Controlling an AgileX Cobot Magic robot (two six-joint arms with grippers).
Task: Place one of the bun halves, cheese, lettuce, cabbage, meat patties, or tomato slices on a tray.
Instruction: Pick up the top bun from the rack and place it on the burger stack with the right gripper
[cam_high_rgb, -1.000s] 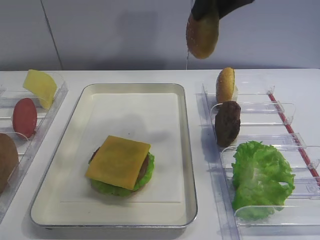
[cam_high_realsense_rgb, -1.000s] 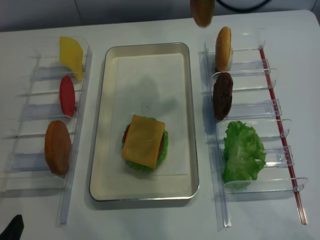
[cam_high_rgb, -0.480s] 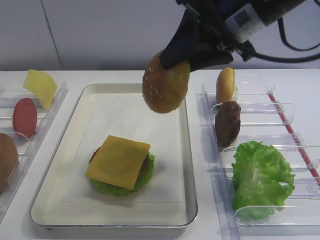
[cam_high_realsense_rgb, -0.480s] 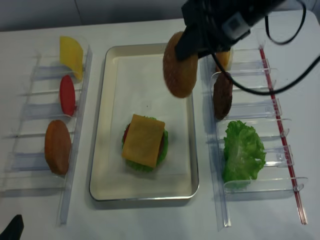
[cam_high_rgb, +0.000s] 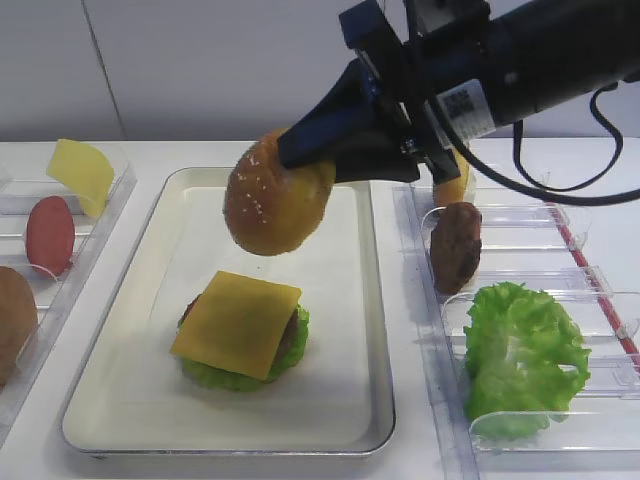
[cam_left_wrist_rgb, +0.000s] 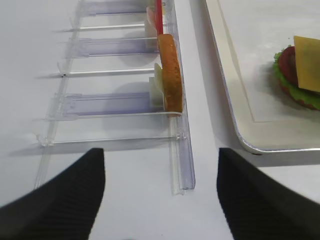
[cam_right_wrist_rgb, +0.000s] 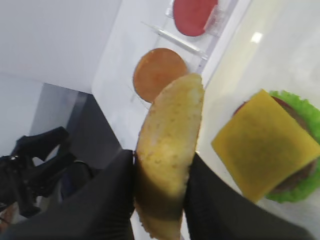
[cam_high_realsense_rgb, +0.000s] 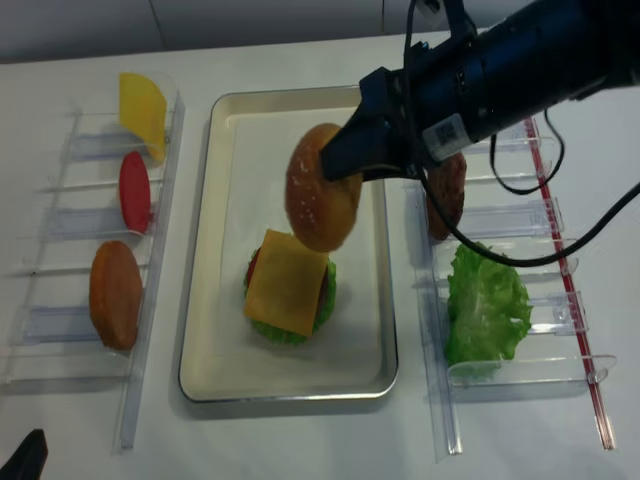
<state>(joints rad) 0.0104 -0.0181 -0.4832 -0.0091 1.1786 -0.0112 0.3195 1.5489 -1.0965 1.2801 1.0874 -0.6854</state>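
Reaching leftward across the cream tray (cam_high_rgb: 375, 330), the right gripper (cam_high_rgb: 300, 150) pinches the seeded bun top (cam_high_rgb: 275, 205) on edge, held in the air above the cheese slice (cam_high_rgb: 237, 323) topping the stack.

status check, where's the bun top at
Right tool shut on seeded bun top, above tray. Left tool open, idle. Cheese-topped stack below, nothing blocking.

Right gripper (cam_high_rgb: 300, 150) aloft, fingers (cam_right_wrist_rgb: 117, 200) clamped; left gripper (cam_left_wrist_rgb: 160, 192) parted, also aloft.
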